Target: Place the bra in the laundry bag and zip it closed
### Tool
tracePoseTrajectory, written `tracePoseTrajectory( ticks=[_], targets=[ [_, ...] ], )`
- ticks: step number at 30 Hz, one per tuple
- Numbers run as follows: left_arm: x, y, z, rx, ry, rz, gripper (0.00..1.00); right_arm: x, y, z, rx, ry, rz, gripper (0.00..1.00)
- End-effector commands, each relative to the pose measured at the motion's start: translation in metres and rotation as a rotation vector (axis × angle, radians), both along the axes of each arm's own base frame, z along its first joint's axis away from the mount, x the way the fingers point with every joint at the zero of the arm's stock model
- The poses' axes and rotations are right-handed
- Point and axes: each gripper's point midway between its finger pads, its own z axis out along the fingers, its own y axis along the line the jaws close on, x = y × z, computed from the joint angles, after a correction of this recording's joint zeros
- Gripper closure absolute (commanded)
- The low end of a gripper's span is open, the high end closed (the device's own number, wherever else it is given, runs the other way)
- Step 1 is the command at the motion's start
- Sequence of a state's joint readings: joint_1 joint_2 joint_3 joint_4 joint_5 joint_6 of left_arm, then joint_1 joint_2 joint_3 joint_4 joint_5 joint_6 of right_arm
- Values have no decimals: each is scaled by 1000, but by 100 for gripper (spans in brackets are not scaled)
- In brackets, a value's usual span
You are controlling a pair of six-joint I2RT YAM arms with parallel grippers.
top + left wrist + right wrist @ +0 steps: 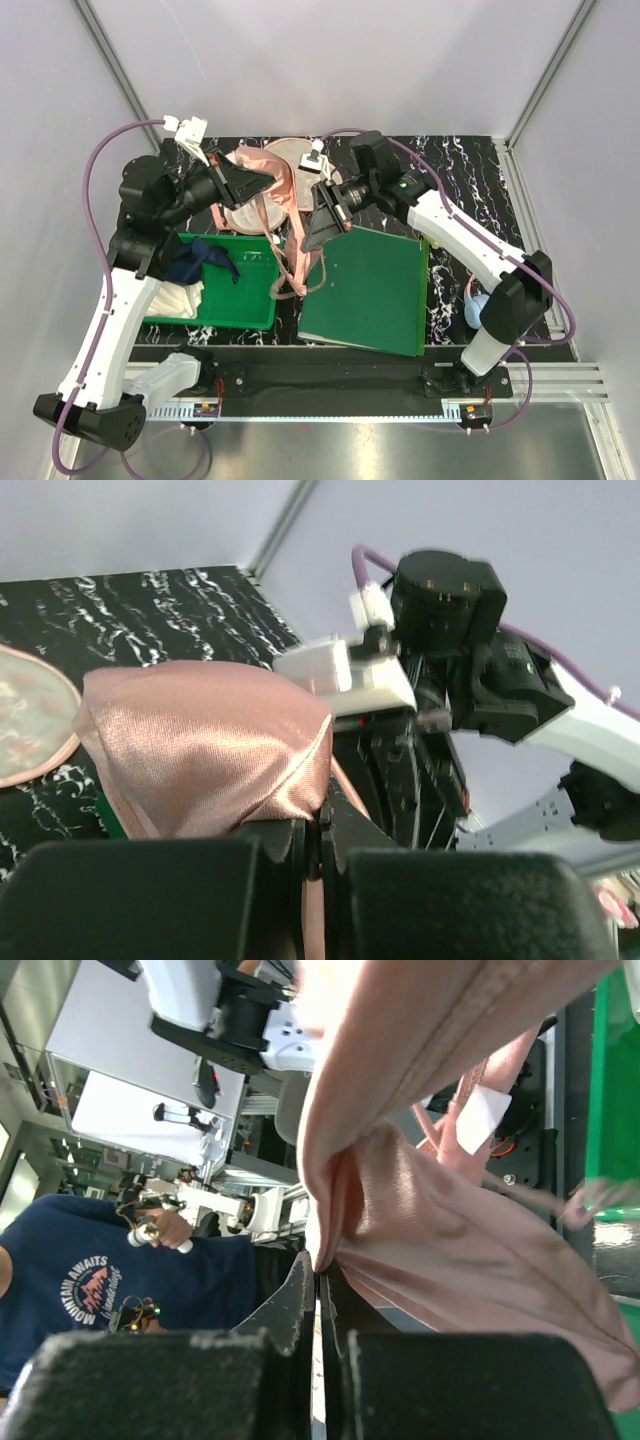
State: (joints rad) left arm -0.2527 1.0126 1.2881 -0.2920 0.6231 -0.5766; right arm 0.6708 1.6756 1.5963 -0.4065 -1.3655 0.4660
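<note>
- Left claw (pixel 318 832): fingers pressed together, clamped on a fold at the edge of one shiny cup of the bra (pixel 200 745).
- Right claw (pixel 318 1285): fingers likewise together, pinching another part of the pink fabric.
- Bra: held up off the bench (pixel 460 170), stretched between the two claws. Its thin straps hang down in front of the near corner of the green bin (pixel 225 305) and the edge of the flat green panel (pixel 370 290).
- Laundry bag (pixel 290 150): lies on the rear of the bench, partly hidden under the raised bra, which is outside it.
- Green bin: contains a dark blue cloth (pixel 205 258) and a white cloth (pixel 185 298).
</note>
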Motion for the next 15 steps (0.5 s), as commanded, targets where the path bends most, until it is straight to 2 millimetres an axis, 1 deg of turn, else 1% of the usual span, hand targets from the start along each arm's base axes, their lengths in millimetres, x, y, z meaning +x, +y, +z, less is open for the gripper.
tracePoseTrajectory(
  ticks=[1, 2, 3, 5, 6, 8, 9, 10, 11, 12, 13, 14, 15],
  targets=[
    [-32, -5, 30, -45, -175, -119, 100, -26, -26, 42, 68, -34, 36, 100],
    [-39, -7, 31, -62, -174, -140, 100, -26, -27, 43, 64, -35, 25, 96],
    [-42, -10, 27, -68, -179, -175, 100, -24, -25, 39, 50, -35, -3, 92],
    [-46, -12, 26, -82, -168, -205, 100, -22, -27, 37, 40, -36, -30, 86],
    [-47, -13, 24, -83, -163, -217, 100, -16, -25, 31, 15, -29, -74, 73],
    [-52, -16, 24, -88, -162, -258, 100, -10, -25, 28, -11, -30, -143, 64],
    [-55, -18, 22, -87, -152, -280, 100, -3, -23, 24, -38, -23, -199, 51],
    [-56, -19, 25, -91, -166, -291, 100, -1, -24, 28, -42, -26, -233, 46],
    [-57, -19, 24, -92, -161, -301, 100, 2, -25, 30, -48, -24, -262, 43],
    [-57, -20, 23, -92, -149, -308, 100, 3, -25, 37, -39, -37, -279, 41],
    [-58, -21, 22, -95, -139, -320, 100, 2, -27, 43, -32, -49, -293, 34],
    [-58, -22, 21, -97, -128, -332, 100, 3, -28, 51, -22, -68, -312, 32],
    [-62, -23, 21, -98, -130, -359, 100, 10, -29, 53, -22, -96, -353, 28]
  ],
)
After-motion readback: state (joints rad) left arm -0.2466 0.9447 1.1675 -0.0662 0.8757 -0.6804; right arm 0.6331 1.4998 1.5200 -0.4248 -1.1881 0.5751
